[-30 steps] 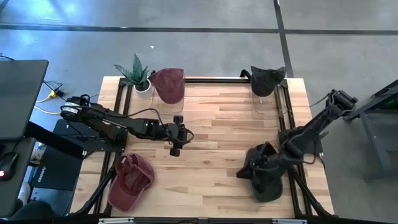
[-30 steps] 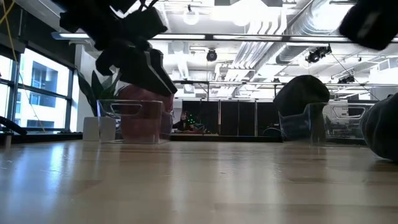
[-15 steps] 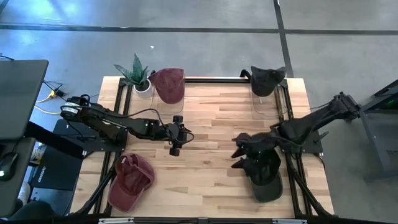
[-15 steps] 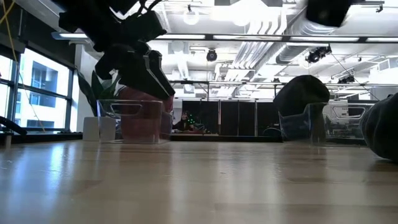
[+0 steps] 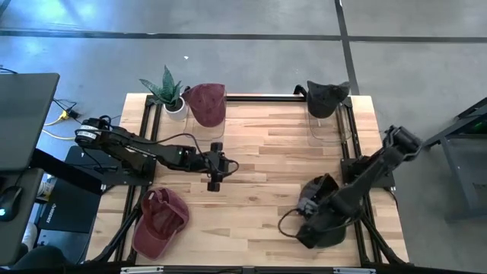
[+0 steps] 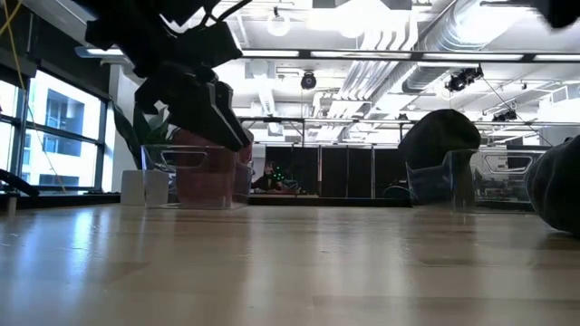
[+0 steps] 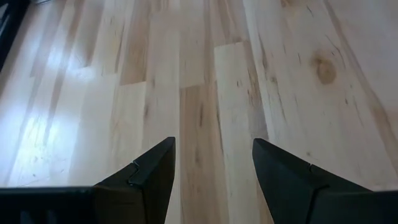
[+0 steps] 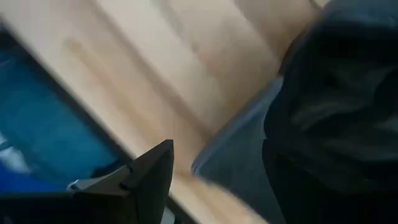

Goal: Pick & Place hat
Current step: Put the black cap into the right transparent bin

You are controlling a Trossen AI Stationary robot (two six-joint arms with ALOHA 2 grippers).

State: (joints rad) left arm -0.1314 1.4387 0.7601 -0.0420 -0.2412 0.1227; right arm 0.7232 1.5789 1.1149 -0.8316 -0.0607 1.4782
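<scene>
The right gripper (image 5: 298,222), fingers apart, is down at the black hat (image 5: 323,209) lying on the surface (image 5: 266,152), not yet gripped; lifting and placing it remain. The left gripper (image 5: 214,181), also spread, waits empty mid-surface.

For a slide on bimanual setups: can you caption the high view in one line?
Left gripper hovers open mid-table while the right gripper reaches over the black hat at the near right corner.
</scene>
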